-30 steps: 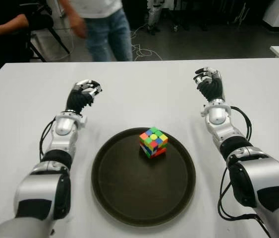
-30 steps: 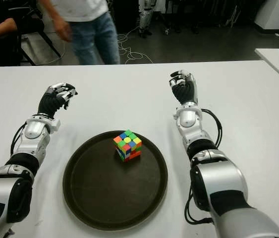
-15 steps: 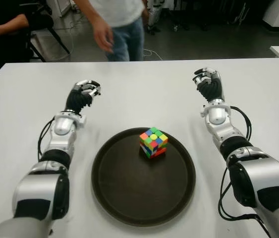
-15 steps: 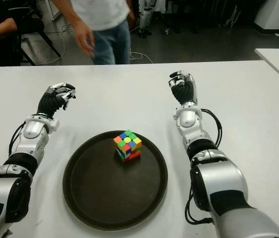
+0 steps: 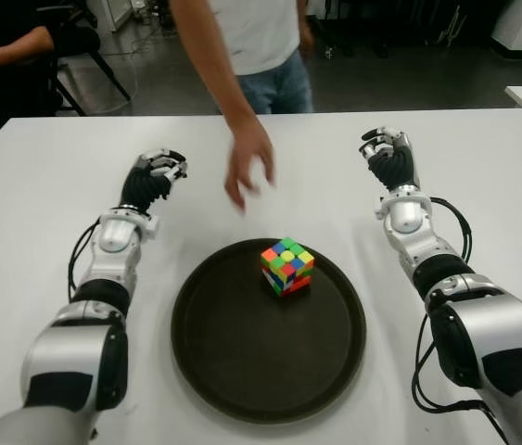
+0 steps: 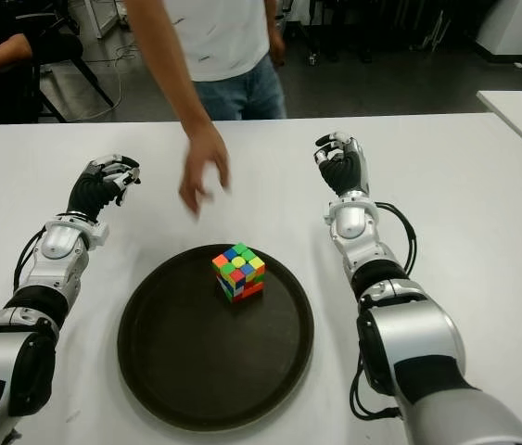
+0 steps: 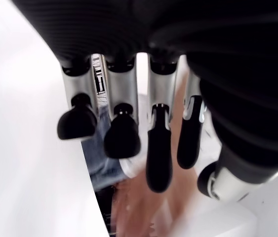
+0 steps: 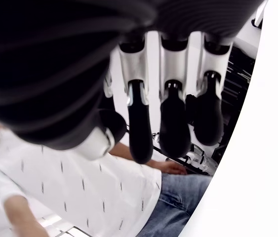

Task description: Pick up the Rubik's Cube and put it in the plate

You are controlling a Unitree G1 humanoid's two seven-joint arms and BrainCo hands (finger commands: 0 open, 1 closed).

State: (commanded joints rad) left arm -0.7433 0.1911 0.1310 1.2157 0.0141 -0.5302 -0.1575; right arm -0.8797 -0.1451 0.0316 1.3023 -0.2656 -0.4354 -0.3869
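The cube (image 5: 286,265) already sits inside the plate (image 5: 242,371), toward its far edge, so the job looks finished. The main risk now comes from the person's hand (image 5: 248,171) reaching over the bench (image 5: 38,185) just beyond the plate: any arm movement could strike it, or that hand could knock the cube out. The left hand (image 5: 152,179) shows well to the left of the plate, the right hand (image 5: 389,159) well to its right. Each hand's fingers (image 7: 121,136) are loosely curled and hold nothing. The cube lies between the two hands, nearer the robot, well apart from both, touching neither
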